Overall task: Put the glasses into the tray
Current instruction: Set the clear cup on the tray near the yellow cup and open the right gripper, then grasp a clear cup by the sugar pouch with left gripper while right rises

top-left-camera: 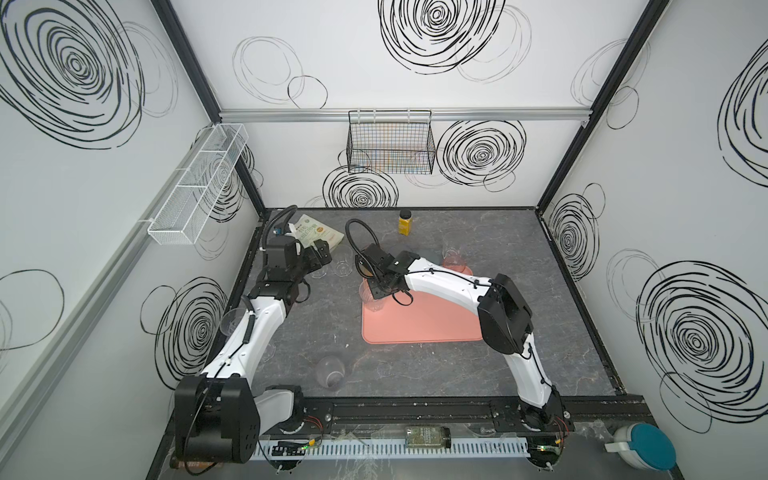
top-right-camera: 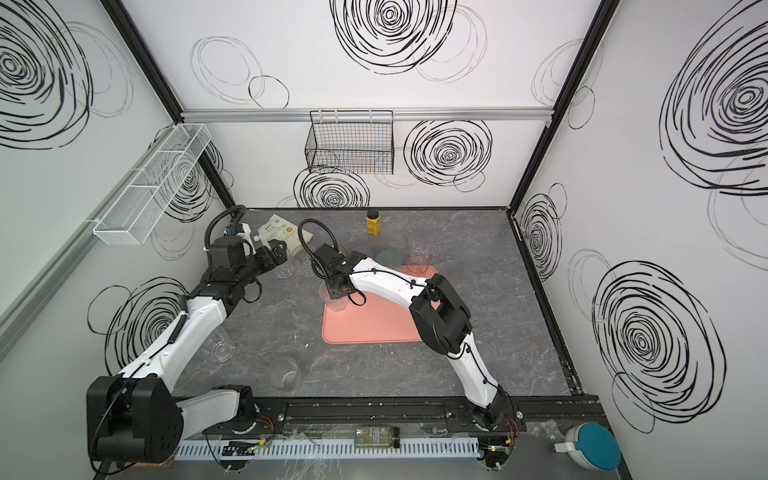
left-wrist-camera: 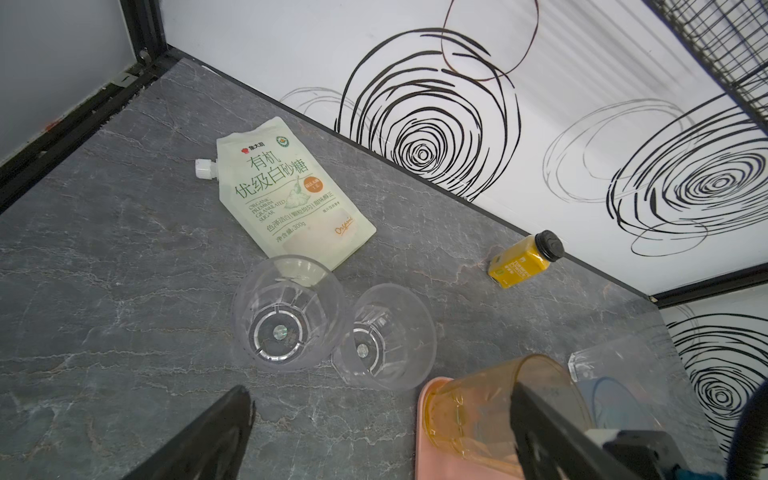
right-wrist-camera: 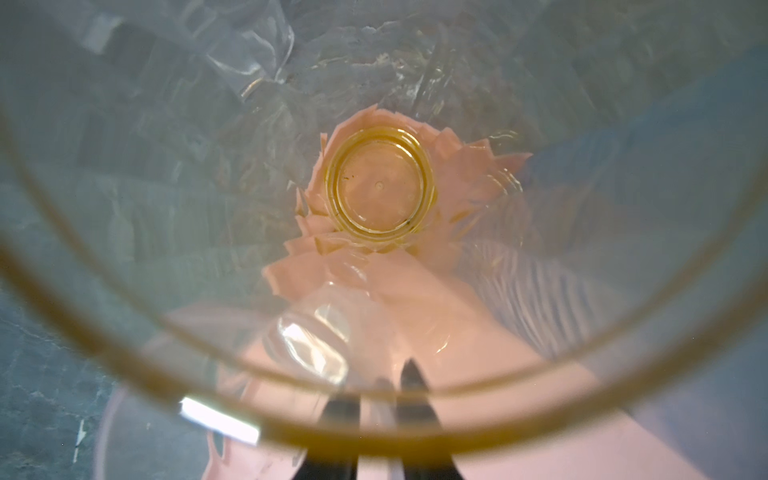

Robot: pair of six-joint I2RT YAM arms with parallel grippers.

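Note:
The salmon-pink tray (top-left-camera: 419, 324) lies mid-table. An orange glass (left-wrist-camera: 478, 407) stands upright at its far left corner; the right wrist view looks down onto its base (right-wrist-camera: 380, 187). My right gripper (right-wrist-camera: 380, 386) is at its rim, fingers a narrow gap apart; whether they grip is unclear. A clear glass (top-left-camera: 372, 297) stands on the tray beside it, a pink glass (top-left-camera: 453, 262) at the far edge. My left gripper (left-wrist-camera: 380, 390) hangs open above the table near two upright clear glasses (left-wrist-camera: 286, 316) (left-wrist-camera: 386, 336). Another clear glass (top-left-camera: 330, 370) lies near the front.
A sugar pouch (left-wrist-camera: 291, 195) lies at the back left and a small yellow bottle (top-left-camera: 405, 222) stands by the back wall. Blue-grey glasses (top-right-camera: 388, 257) sit just behind the tray. A black wire basket (top-left-camera: 390, 145) and a white one (top-left-camera: 199, 183) hang on the walls.

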